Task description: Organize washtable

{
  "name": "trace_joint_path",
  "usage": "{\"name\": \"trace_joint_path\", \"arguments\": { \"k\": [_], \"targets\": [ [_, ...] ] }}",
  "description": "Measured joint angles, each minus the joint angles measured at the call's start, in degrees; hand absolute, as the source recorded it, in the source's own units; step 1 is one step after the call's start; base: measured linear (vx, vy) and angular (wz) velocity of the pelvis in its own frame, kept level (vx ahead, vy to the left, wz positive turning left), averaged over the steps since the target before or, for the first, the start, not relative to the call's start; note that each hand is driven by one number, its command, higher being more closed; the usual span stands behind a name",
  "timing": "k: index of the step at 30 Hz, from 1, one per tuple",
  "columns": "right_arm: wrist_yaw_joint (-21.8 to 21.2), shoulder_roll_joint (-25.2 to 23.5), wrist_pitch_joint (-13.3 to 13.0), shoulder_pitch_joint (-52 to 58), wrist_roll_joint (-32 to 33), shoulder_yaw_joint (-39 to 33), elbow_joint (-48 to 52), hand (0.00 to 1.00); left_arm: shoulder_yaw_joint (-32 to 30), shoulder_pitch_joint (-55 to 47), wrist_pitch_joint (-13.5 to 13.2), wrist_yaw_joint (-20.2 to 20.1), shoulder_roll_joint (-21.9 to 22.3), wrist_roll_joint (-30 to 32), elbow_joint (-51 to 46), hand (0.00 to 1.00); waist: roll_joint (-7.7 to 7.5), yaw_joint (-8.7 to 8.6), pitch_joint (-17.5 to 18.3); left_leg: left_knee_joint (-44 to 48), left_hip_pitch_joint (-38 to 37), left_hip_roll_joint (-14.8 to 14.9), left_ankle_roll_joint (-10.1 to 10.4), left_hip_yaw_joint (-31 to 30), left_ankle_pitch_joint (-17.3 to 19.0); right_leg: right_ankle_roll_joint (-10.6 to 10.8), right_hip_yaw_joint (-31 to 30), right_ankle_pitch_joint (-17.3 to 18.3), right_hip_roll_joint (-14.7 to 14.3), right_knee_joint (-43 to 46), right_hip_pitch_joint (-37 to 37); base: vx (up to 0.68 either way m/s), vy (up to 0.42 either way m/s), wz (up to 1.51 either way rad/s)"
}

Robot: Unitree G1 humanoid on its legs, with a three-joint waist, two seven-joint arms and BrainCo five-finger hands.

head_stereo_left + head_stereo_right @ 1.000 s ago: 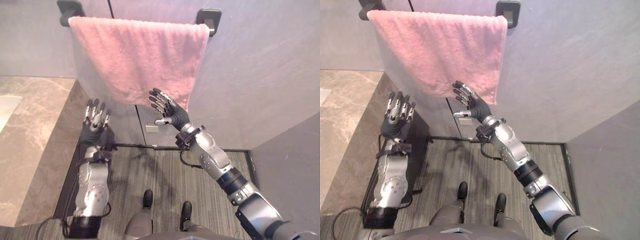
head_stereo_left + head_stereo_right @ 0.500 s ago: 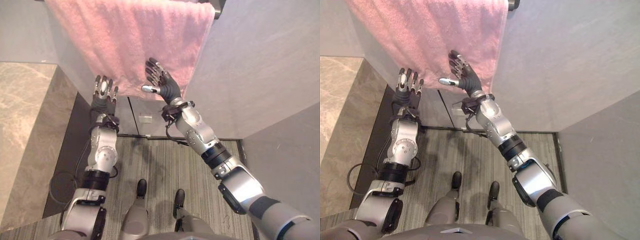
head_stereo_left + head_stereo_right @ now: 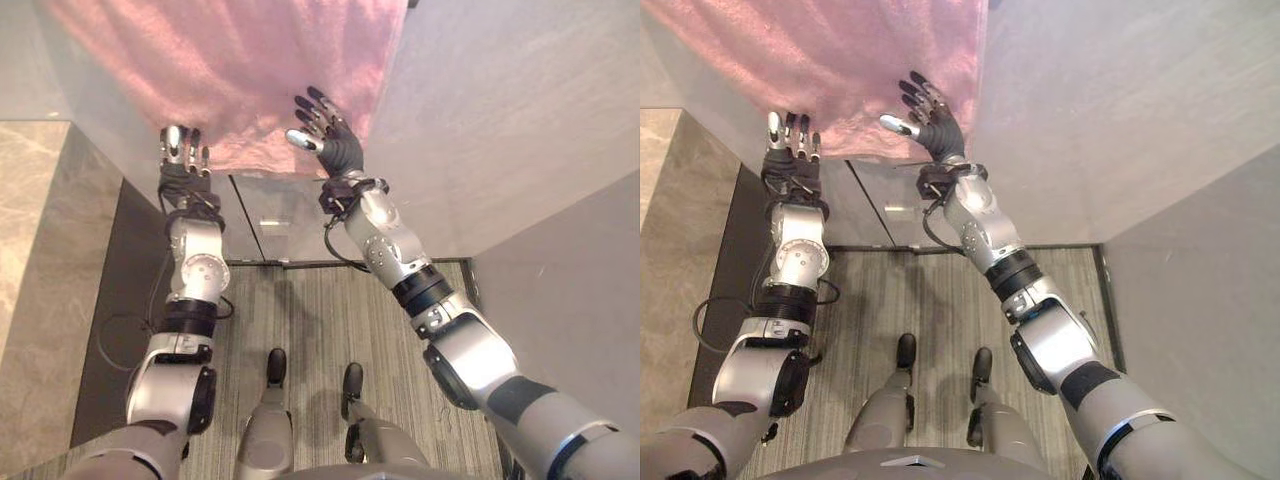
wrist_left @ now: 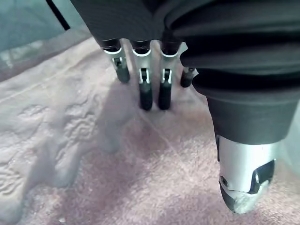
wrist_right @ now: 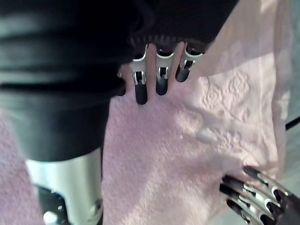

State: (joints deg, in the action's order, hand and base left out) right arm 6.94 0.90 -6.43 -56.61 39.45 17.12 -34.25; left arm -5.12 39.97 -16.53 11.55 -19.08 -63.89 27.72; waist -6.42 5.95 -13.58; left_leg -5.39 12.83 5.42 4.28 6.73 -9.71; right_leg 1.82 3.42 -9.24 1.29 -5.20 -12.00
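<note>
We saw the pink towel (image 3: pixel 230 70) hanging flat on the grey wall (image 3: pixel 520 120), at the top of the head views, with its lower edge just at the two raised hands. The left hand (image 3: pixel 182 170) was lifted to the left part of this edge. Its fingers (image 4: pixel 146 93) were straight and close together, pointing up onto the cloth, and the thumb stood apart; it had hold of nothing. In its wrist view the tips seemed to lie on the towel, but we could not tell if they pressed it. The right hand (image 3: pixel 338 152) was lifted to the right part of the edge, near the towel's right side. It was wide open, with the fingers (image 5: pixel 140 91) straight and spread over the cloth and the thumb out to the side, and it also gripped nothing. Below the arms there was a striped floor (image 3: pixel 310 320), and on the left a brown stone counter (image 3: pixel 30 230).
</note>
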Motion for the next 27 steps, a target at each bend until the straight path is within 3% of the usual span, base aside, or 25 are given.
{"name": "trace_joint_path", "arguments": {
  "k": [5,17,27],
  "targets": [
    [0.05,2.91,0.03,-0.12,1.25,-2.22,-0.07,0.00,-4.12,1.37,0.15,0.54,-3.68,0.05,4.03,0.00,-0.23,-0.75,-0.66,0.01,0.08,-0.01,0.01,1.72,-0.03,0.27,-1.57,-0.39,0.03,0.00,-0.92,-0.01,0.006,-0.16],
    [-0.18,6.38,0.48,8.31,2.27,-6.21,-0.06,0.00,-8.58,2.02,2.40,0.07,-6.31,1.42,10.67,0.00,-0.13,-0.77,-0.73,0.03,-0.23,-0.01,0.00,2.27,-0.04,0.18,-2.44,-0.68,0.01,0.00,-0.99,0.01,-0.001,-0.03],
    [-0.76,7.40,0.96,16.20,1.97,-8.30,-0.05,0.00,-8.56,-9.99,5.82,-1.52,-5.48,6.78,15.22,0.00,0.73,-0.98,-1.20,-0.04,-1.31,-0.01,-0.02,2.54,0.05,-0.08,-2.54,-0.45,0.04,-0.01,0.01,0.00,0.000,-0.01]
  ]
}}
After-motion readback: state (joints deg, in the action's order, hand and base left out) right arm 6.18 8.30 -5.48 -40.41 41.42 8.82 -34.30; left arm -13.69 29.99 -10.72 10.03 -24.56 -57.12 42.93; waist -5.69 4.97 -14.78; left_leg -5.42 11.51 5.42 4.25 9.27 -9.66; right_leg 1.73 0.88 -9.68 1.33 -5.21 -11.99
